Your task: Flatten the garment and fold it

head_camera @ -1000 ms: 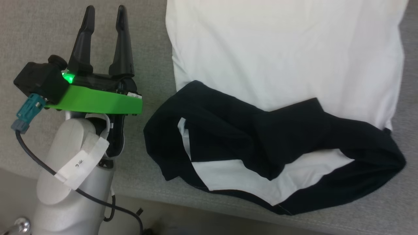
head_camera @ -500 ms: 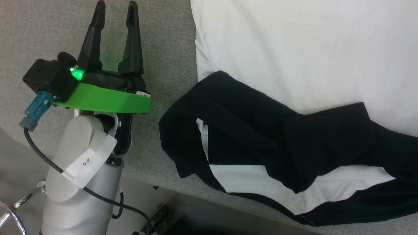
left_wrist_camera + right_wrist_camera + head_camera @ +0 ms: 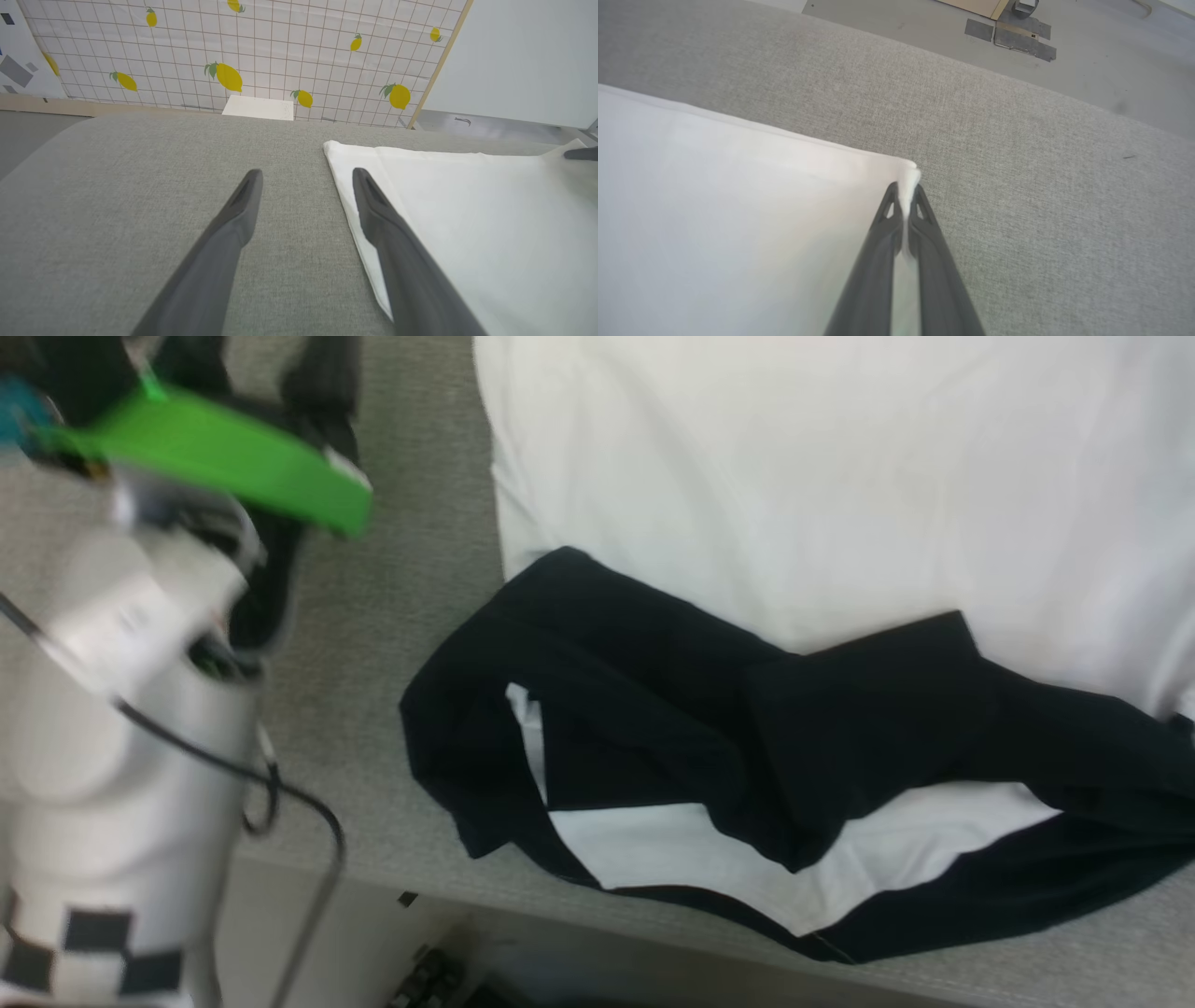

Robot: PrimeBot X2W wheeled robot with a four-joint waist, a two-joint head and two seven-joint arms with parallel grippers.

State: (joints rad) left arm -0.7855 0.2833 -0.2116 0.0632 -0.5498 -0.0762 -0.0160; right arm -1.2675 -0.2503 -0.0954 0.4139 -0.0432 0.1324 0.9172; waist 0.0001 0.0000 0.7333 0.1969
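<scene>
Grey woven cloth covers the table (image 3: 392,569), and at its left side the left arm (image 3: 121,728) stands blurred in the head view, beside the shirt rather than on it. In its wrist view the left gripper (image 3: 307,171) hovers with its jaws spread wide and nothing between them. One finger is over bare cloth, the other over the shirt's side edge, just short of the far left corner (image 3: 329,145). The shirt (image 3: 794,476) lies in the middle of the table with its white body spread fairly smooth and no print showing on the upper face. Its two black sleeves (image 3: 747,728) are turned inward across the near end, overlapping in a loose, rumpled band beside the table's front edge. On the right, the right gripper (image 3: 904,186) has its jaws pressed together on the other far corner (image 3: 909,175), and a small tuft of white fabric pokes up between the tips. The flattening looks mostly done and the sleeves are roughly tucked in. One far corner is pinched, but the other is not yet gripped. What is left seems to be taking that second corner, carrying the far end over toward the sleeves, and tidying the black band, which could bunch under the fold.
</scene>
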